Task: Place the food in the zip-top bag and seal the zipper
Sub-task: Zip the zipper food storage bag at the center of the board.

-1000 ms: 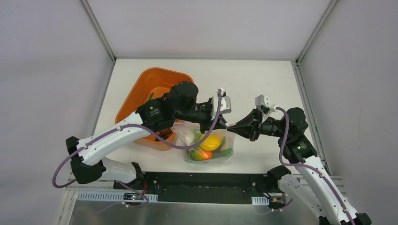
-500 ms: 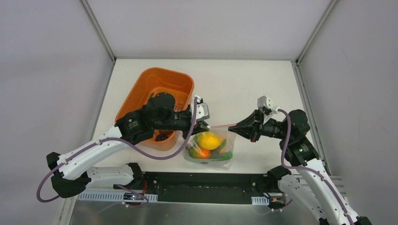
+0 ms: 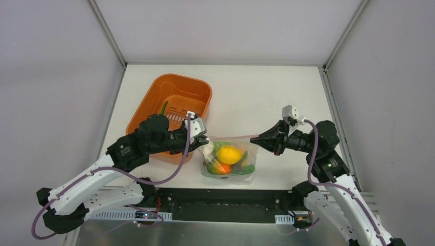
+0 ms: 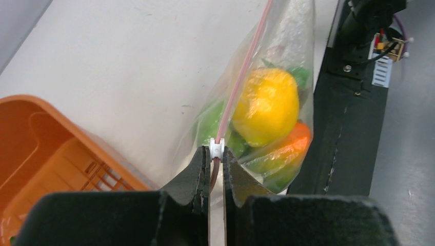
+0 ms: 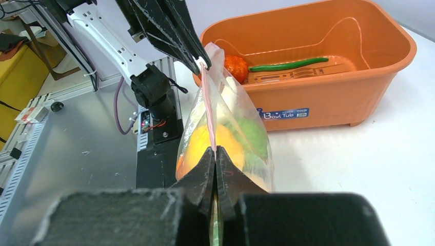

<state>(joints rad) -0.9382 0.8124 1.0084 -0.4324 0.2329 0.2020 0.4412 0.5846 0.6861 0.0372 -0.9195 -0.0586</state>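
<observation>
The zip-top bag (image 3: 229, 160) hangs stretched between my two grippers just above the table's front edge. A yellow fruit (image 4: 267, 105), an orange one (image 4: 298, 141) and green pieces of food show through it. Its pink zipper (image 4: 241, 82) runs taut along the top. My left gripper (image 4: 216, 154) is shut on the zipper at its left end, with the small white slider (image 4: 217, 147) between its fingertips. At the other end, my right gripper (image 5: 215, 151) is shut on the bag's corner, where the zipper (image 5: 208, 107) enters the jaws. A long green pod (image 5: 287, 65) and an orange fruit (image 5: 236, 65) lie in the basket.
The orange plastic basket (image 3: 154, 95) stands on the table's left half, just behind my left gripper (image 3: 204, 139). The black base plate (image 3: 225, 197) of the arms runs along the near edge under the bag. My right gripper (image 3: 260, 138) hovers right of centre.
My left gripper has slid left along the zipper, from beside the right gripper to the bag's left end. The right gripper has held still on its corner.
</observation>
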